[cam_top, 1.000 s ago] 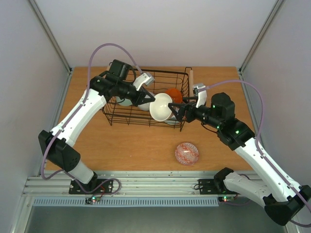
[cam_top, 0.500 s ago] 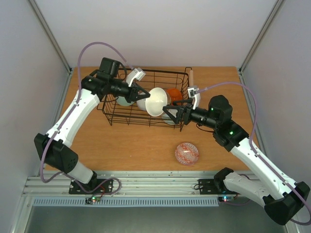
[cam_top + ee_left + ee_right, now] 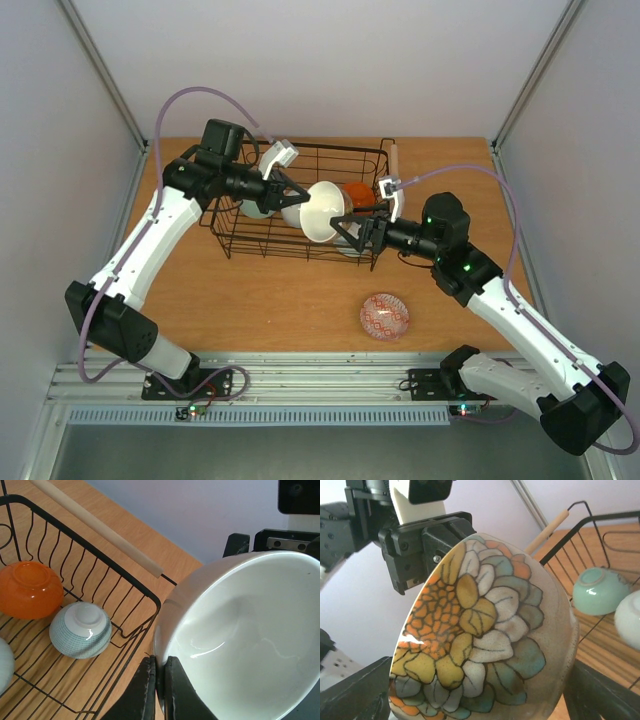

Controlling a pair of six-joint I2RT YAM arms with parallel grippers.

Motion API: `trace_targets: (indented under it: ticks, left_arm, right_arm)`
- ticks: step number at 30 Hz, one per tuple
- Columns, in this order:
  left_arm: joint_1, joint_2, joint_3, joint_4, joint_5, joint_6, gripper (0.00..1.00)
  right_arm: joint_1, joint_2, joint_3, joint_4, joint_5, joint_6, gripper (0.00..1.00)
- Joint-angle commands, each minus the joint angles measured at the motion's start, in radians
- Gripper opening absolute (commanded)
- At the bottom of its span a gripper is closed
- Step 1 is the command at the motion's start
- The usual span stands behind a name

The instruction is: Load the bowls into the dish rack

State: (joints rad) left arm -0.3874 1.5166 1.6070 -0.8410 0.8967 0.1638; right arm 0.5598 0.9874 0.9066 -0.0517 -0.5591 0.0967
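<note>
Right, top view: L gripper [image 3: 298, 203] clamped on rim of white bowl [image 3: 322, 212], which is held on edge above the near-right part of dish rack [image 3: 280, 240], not yet set down. R gripper [image 3: 347, 232] is spread wide just right of the bowl, aimed at its underside.

L wrist: fingers [image 3: 150, 690] pinch the rim, bowl's mouth faces this cam. Rack floor w/ orange bowl [image 3: 30, 590] lies down-left.

R wrist: bowl's flowered back fills the gap btwn R jaws; contact can't tell.

Prob. bowl must pass to the R gripper, which then takes it to the rack.
</note>
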Motion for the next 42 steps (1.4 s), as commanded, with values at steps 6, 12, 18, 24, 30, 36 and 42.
trace_targets:
  ticks: [6,12,18,24,30,36,42]
  left_arm:
    - [0.002,-0.044,0.000,0.083,0.061,-0.017,0.00]
    - [0.002,-0.055,-0.016,0.091,0.041,-0.015,0.00]
    - [0.002,-0.063,-0.021,0.094,-0.009,-0.021,0.04]
    - [0.002,-0.066,-0.027,0.097,-0.039,-0.027,0.19]
    - [0.002,-0.079,-0.013,0.075,-0.172,-0.011,0.55]
    - [0.002,-0.123,0.009,0.051,-0.435,0.035,0.66]
    - [0.004,-0.152,0.011,0.041,-0.517,0.060,0.67]
  right_arm:
    - [-0.003,0.022,-0.003,0.049,-0.042,0.027,0.32]
    - [-0.003,0.026,0.003,0.044,-0.020,0.025,0.01]
    - [-0.003,0.028,0.055,-0.032,0.057,-0.028,0.01]
    - [-0.003,0.049,0.110,-0.094,0.124,-0.080,0.01]
    - [-0.003,0.130,0.210,-0.198,0.189,-0.173,0.01]
    - [0.002,0.303,0.393,-0.368,0.208,-0.267,0.01]
    - [0.060,0.556,0.691,-0.684,0.410,-0.369,0.01]
